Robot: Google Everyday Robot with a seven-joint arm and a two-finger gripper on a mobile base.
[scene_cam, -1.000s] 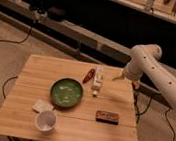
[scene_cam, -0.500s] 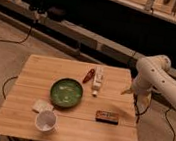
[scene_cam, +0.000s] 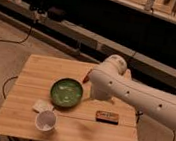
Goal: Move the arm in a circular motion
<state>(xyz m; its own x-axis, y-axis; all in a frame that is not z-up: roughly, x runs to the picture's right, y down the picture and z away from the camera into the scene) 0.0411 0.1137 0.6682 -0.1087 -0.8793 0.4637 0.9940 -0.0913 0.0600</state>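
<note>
My arm (scene_cam: 143, 97) is cream-white, made of thick rounded tubes speckled with small dark dots. It swells into a bulbous elbow joint (scene_cam: 113, 69). My gripper's fingertips show below that elbow.

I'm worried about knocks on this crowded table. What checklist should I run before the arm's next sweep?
1. Arm clear of the table top: ok.
2. Green bowl upright: ok.
3. White cup upright, well away from the arm: ok.
4. Dark box, close by the arm, has clearance: ok.
5. Gripper located: ok, its fingertips show below the elbow.
</note>
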